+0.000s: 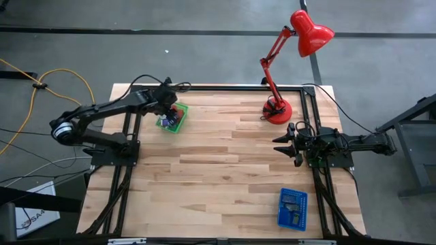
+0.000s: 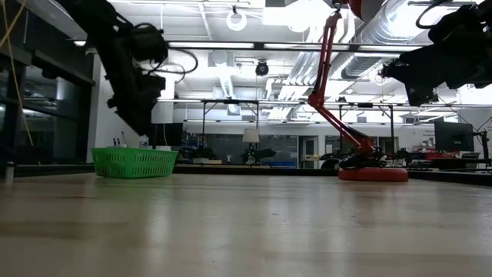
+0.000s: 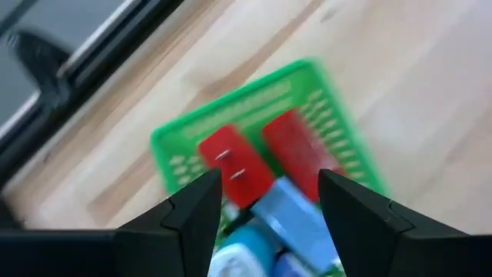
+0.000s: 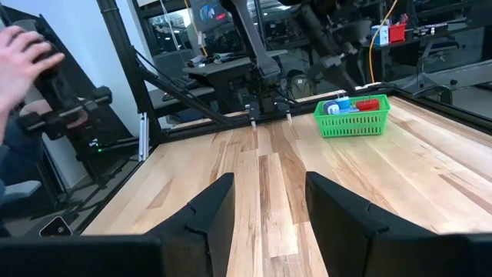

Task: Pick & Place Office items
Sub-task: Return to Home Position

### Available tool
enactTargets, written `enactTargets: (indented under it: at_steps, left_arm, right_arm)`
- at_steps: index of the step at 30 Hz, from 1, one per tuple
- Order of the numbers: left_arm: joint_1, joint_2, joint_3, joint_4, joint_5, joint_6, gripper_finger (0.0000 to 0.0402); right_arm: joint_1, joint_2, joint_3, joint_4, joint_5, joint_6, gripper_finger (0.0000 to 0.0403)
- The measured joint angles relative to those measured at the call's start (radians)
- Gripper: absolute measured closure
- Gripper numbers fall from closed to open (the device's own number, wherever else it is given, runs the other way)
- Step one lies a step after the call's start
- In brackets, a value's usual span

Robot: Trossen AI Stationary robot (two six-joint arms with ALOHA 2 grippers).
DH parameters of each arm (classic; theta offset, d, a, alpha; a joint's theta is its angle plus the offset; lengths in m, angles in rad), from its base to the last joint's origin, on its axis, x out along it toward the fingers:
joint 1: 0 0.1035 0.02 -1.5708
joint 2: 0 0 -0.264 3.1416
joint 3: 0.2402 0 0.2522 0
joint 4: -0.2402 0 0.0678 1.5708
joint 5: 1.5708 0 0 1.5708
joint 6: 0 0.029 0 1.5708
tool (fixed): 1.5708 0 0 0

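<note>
Two arms, high view: the left arm reaches from its base at the table's (image 1: pixel 225 177) left edge to the far left part. The right arm is folded at the right edge.
Left gripper, high view: the left gripper (image 1: pixel 168 107) hangs over the far side of the green tray (image 1: pixel 176 128).
Office items, high view: the office items (image 1: pixel 170 120) lie as a mixed heap inside the green tray.
Right gripper, high view: the right gripper (image 1: pixel 279 144) points toward the table's middle, near the red lamp (image 1: pixel 278 110), and its fingers are spread.
Blue tray, high view: the blue tray (image 1: pixel 281 212) lies near the front right corner. What is in it is too small to tell.
Low view: the left gripper is above the green tray and not touching it. The lamp stands well apart to the right.
Left wrist view: the fingers (image 3: pixel 196 211) stand wide apart and hold nothing. Past them, inside the tray, are two red blocks (image 3: pixel 234 169) and a blue block (image 3: pixel 296 223).
Right wrist view: the fingers (image 4: pixel 211 204) are wide apart with only bare wood between them. The green tray is far across the table, with blue and red pieces in it. A person's hand (image 4: pixel 19 46) grips a dark frame beside the table.
</note>
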Motion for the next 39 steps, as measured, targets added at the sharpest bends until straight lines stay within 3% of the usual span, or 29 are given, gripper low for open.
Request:
enactTargets:
  at_steps: [8,25,30,39]
  left_arm:
    - [-0.141,-0.084,0.001,0.014,0.047,0.075,0.0195]
    - [-0.535,-0.142,-0.013,0.081,0.049,-0.073,0.0195]
    - [-0.618,-0.171,-0.106,0.208,0.049,-0.080,0.0195]
    - [-0.714,-0.246,-0.377,0.600,0.048,-0.096,0.0195]
  right_arm:
    - [0.000,0.000,0.000,0.000,0.000,0.000,0.0256]
    - [0.000,0.000,0.000,0.000,0.000,0.000,0.0256]
    - [0.000,0.000,0.000,0.000,0.000,0.000,0.0256]
    - [0.000,0.000,0.000,0.000,0.000,0.000,0.0256]
